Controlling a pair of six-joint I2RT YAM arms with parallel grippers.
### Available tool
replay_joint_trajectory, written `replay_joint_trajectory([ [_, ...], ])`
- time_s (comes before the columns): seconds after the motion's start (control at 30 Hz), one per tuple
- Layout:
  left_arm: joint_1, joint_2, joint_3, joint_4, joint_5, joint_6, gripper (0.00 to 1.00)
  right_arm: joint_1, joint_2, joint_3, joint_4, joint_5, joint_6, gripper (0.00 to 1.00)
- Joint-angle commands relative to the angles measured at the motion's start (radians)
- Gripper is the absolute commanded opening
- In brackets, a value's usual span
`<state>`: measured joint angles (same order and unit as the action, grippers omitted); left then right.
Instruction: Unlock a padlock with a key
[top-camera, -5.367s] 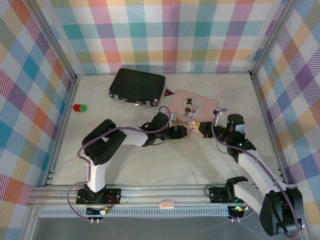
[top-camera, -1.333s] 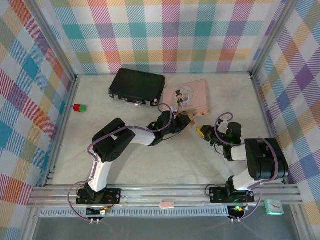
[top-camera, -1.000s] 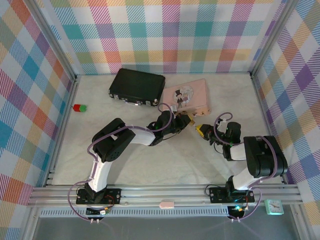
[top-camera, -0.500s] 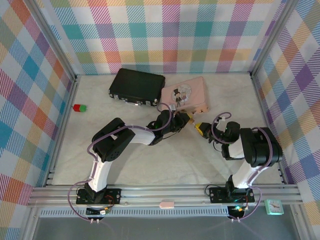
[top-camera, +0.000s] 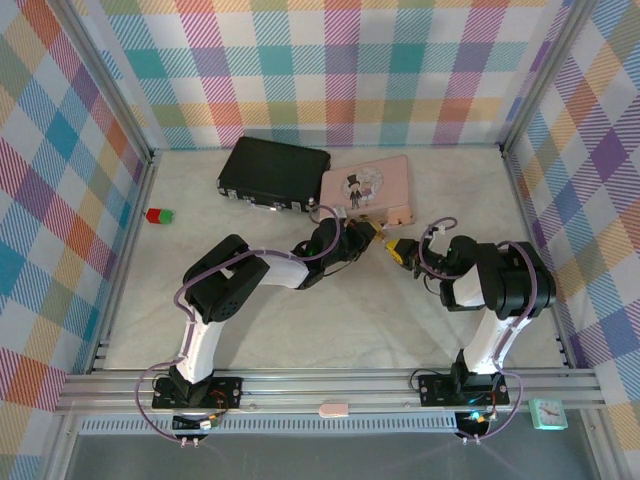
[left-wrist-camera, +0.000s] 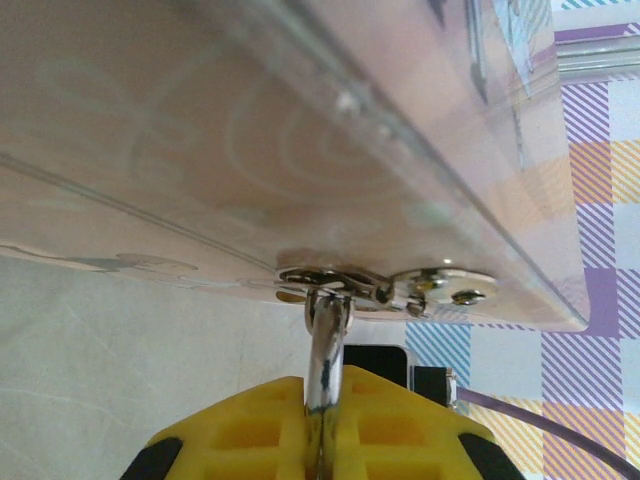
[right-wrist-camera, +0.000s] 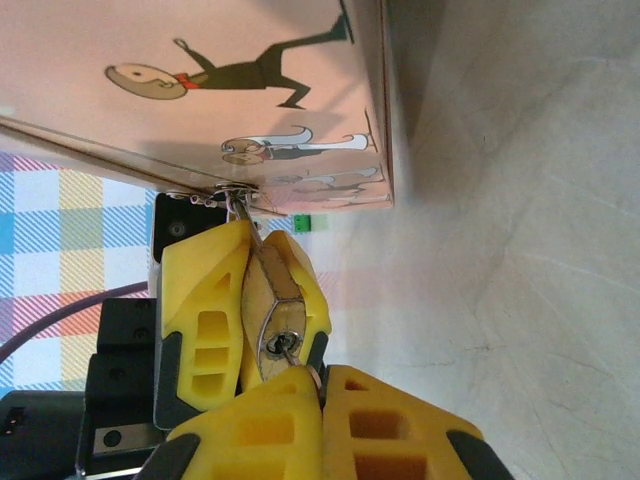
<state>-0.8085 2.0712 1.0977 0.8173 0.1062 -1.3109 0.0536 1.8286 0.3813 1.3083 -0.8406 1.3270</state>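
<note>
Plaid walls (top-camera: 330, 70) close round a pale counter (top-camera: 330, 320); at its far middle lies a pink box (top-camera: 365, 185), and both arms meet at the box's near edge. From the box's clasp (left-wrist-camera: 385, 285) hangs the padlock (right-wrist-camera: 272, 305), its shackle (left-wrist-camera: 325, 345) threaded through the clasp; the left pincer (left-wrist-camera: 322, 415) is closed tight on the padlock, yellow pads (right-wrist-camera: 205, 300) flanking the brass body, which I judge is meant to stop it swinging and to turn its keyhole end toward the other arm. The right pincer (right-wrist-camera: 322, 400) is closed too, pinching the key (right-wrist-camera: 288, 346); the key's tip sits at the keyhole, though how deep it has gone I cannot tell. The two pincers stand nose to nose, nearly touching; so small a key leaves little room otherwise. The shackle looks seated, so the lock is likely not yet open; a straight push and a turn seem to come next; a slight tilt could jam the key or slip it from the grip.
</note>
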Motion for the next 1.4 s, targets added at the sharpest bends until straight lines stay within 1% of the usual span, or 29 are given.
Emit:
replay_joint_trajectory([
  [0.0,-0.052,-0.025,0.008,0.204,0.177,-0.021,0.0,0.013,0.034,0.034,0.034,0.004,0.075,0.0],
  [0.1,-0.062,-0.027,0.011,0.161,0.191,0.014,0.0,0.015,0.025,0.033,0.069,0.016,0.121,0.0],
  [0.17,-0.069,-0.028,0.007,0.137,0.193,0.033,0.0,0.021,-0.005,0.028,0.059,0.019,0.126,0.0],
  [0.33,-0.078,-0.007,0.002,0.177,0.207,0.019,0.0,0.032,-0.062,0.026,-0.101,0.04,0.039,0.0],
  [0.43,-0.084,-0.006,0.012,0.164,0.251,0.037,0.0,0.032,-0.057,0.039,-0.077,0.05,0.05,0.0],
  [0.57,-0.084,-0.019,-0.031,0.195,0.291,0.064,0.0,0.032,-0.064,0.058,-0.054,0.062,0.103,0.0],
  [0.63,-0.083,-0.022,-0.049,0.231,0.31,0.107,0.0,0.031,-0.076,0.051,-0.042,0.063,0.163,0.0],
  [0.7,-0.079,-0.018,-0.064,0.262,0.312,0.166,0.0,0.029,-0.087,0.037,-0.01,0.067,0.266,0.0],
  [0.77,-0.073,0.003,-0.074,0.33,0.315,0.215,0.0,0.027,-0.093,0.021,0.053,0.077,0.41,0.0],
  [0.83,-0.066,0.034,-0.082,0.434,0.314,0.228,0.0,0.028,-0.098,0.01,0.098,0.085,0.557,0.0],
  [0.9,-0.06,0.065,-0.083,0.515,0.309,0.229,0.0,0.028,-0.115,0.004,0.1,0.088,0.681,0.0],
  [1.03,-0.058,0.093,-0.078,0.537,0.312,0.283,0.0,0.028,-0.204,-0.019,0.1,0.151,0.857,0.0],
  [1.13,-0.058,0.114,-0.066,0.545,0.327,0.307,0.0,0.031,-0.274,-0.012,0.1,0.206,0.941,0.0],
  [1.23,-0.059,0.138,-0.046,0.548,0.336,0.318,0.0,0.047,-0.342,-0.004,0.097,0.275,0.972,0.0],
  [1.37,-0.059,0.144,-0.035,0.547,0.325,0.323,0.0,0.048,-0.334,0.008,0.098,0.262,0.968,0.0],
])
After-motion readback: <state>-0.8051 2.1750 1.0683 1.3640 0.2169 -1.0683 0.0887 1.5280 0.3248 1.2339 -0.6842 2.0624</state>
